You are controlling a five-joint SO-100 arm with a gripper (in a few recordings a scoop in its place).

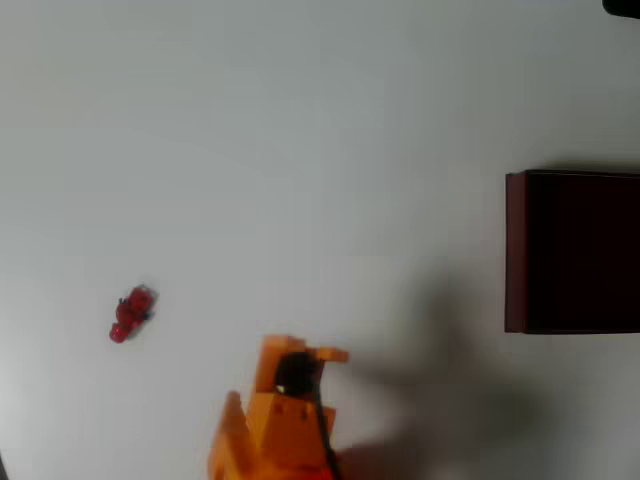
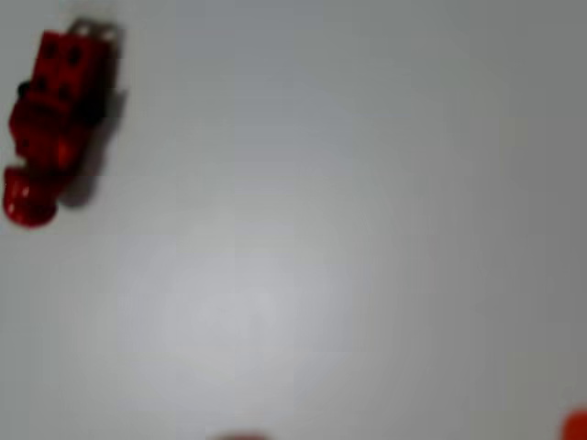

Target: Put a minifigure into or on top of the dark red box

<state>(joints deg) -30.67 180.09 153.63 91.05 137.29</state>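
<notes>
The minifigure (image 1: 131,313) is tiny and bright red, lying on the white table at the left of the overhead view. In the wrist view the minifigure (image 2: 53,124) lies blurred at the top left. The dark red box (image 1: 572,251) stands at the right edge, with maroon walls and an almost black inside. My orange gripper (image 1: 305,352) comes in from the bottom edge, to the right of and below the minifigure and well apart from it. Two orange fingertips (image 2: 576,427) peek in, wide apart, at the wrist view's bottom edge, with bare table between them.
The white table (image 1: 320,150) spreads between the minifigure and the box. The arm casts a soft shadow (image 1: 440,390) to the right of the gripper. A dark object (image 1: 622,6) touches the top right corner.
</notes>
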